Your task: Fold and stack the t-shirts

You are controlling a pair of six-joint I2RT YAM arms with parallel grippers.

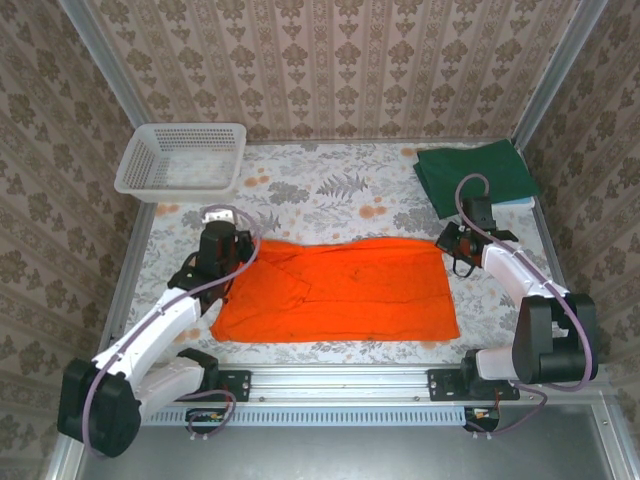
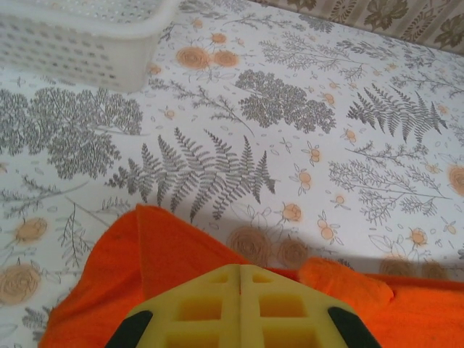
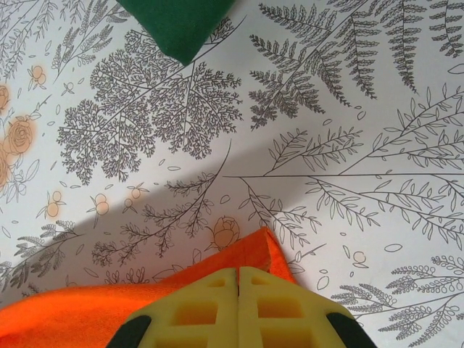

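Orange t-shirt (image 1: 340, 290): folded to a wide, rumpled rectangle, mid-table (image 1: 330, 190) toward the near edge. Left gripper (image 2: 239, 270) and right gripper (image 3: 238, 271): fingers closed, pinching its far corners. Dark green t-shirt (image 1: 475, 175): folded, far right corner.

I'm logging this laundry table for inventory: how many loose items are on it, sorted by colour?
Orange: 1, the orange t-shirt, folded and rumpled
Dark green: 1, the green t-shirt, folded at the far right
White: 1, the lattice basket, at the far left
Light blue: 1, the folded item under the green t-shirt
Total: 4
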